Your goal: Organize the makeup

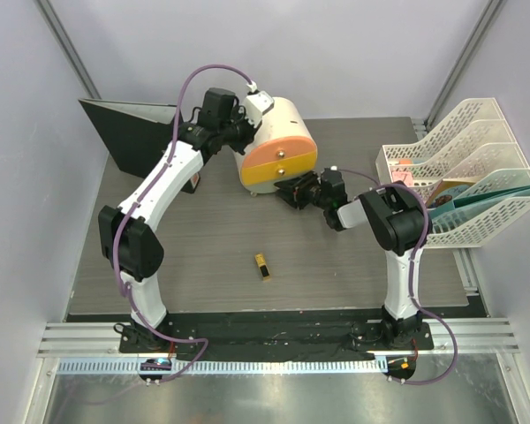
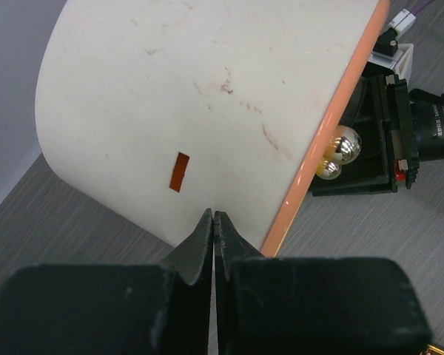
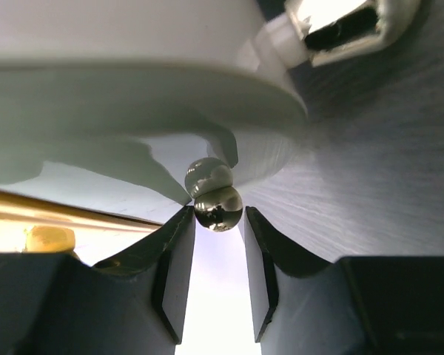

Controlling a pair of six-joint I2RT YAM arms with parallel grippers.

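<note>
A black-gold lipstick [image 1: 262, 266] lies alone on the grey table in front of the arms; no other makeup shows. The cream-and-orange cylindrical box [image 1: 278, 146] lies on its side at the back. My left gripper [image 2: 214, 216] is shut, its tips against the box's cream wall [image 2: 207, 96] near the orange rim. My right gripper [image 3: 218, 216] is at the pale green bottom drawer front [image 1: 283, 163], jaws apart either side of the lower shiny round knob [image 3: 218, 207]. A thin gap shows at the right finger. A second knob [image 3: 207, 176] sits just above.
A black angled panel [image 1: 128, 132] stands at the back left. A white mesh file rack [image 1: 464, 185] with teal folders fills the right edge. In the left wrist view, the right gripper's black body [image 2: 385, 140] sits close behind the two knobs [image 2: 340, 151].
</note>
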